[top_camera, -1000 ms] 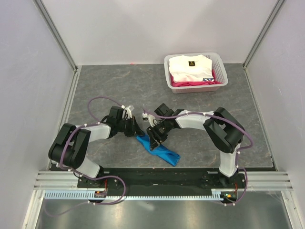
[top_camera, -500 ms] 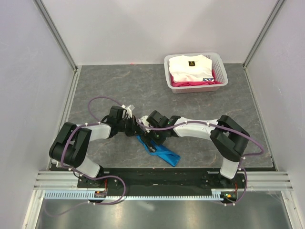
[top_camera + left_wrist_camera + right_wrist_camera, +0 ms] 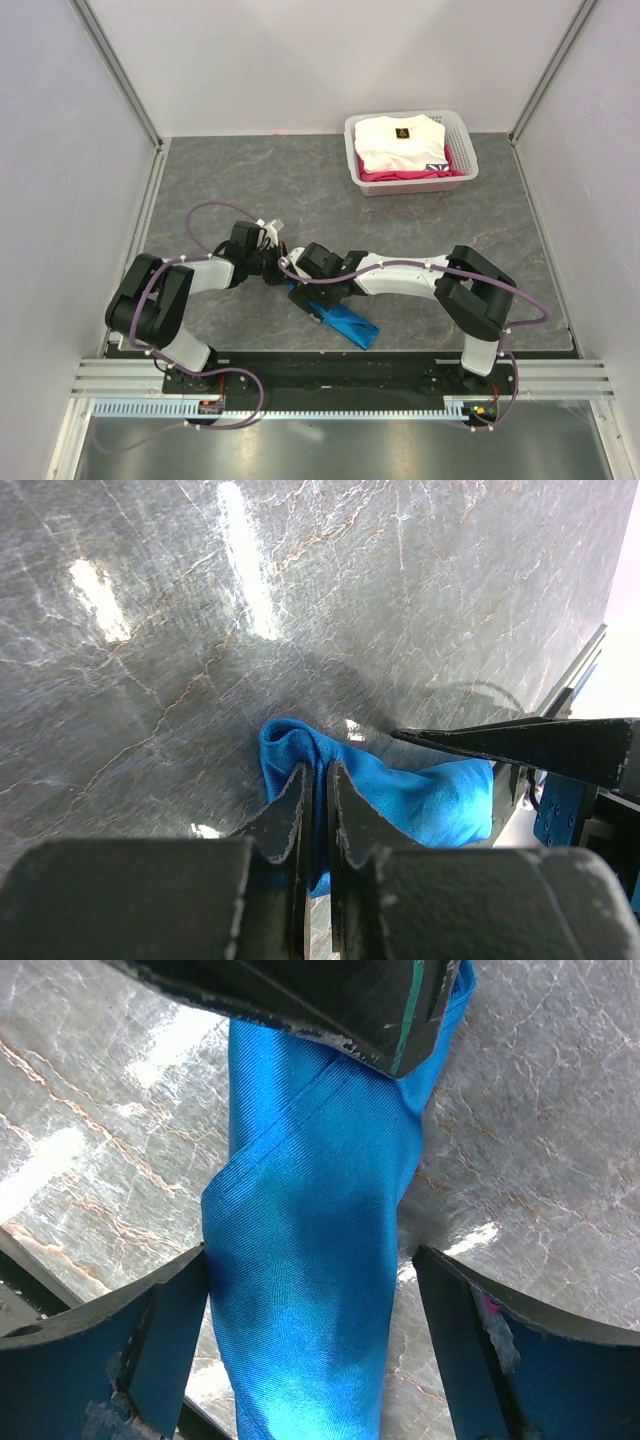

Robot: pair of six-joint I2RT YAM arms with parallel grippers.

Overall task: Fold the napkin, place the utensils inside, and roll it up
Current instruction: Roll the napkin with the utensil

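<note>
The napkin [image 3: 346, 323] is a narrow bright blue roll lying slantwise on the grey table near the front edge. My left gripper [image 3: 283, 273] is shut on its upper left end, and the left wrist view shows blue cloth [image 3: 420, 795] pinched between the narrow jaws [image 3: 316, 770]. My right gripper [image 3: 318, 305] stands open astride the roll just below that end, a finger on each side of the cloth [image 3: 310, 1210] and apart from it. The utensils are hidden from every view.
A white basket [image 3: 352, 160] with folded white and pink clothes stands at the back right of the table. The metal frame rail runs along the near edge right in front of the roll. White walls close in the table on three sides.
The right arm has turned in place above the roll while its jaws opened wide. The left gripper has closed tighter on the napkin's end. The roll has stayed put.
</note>
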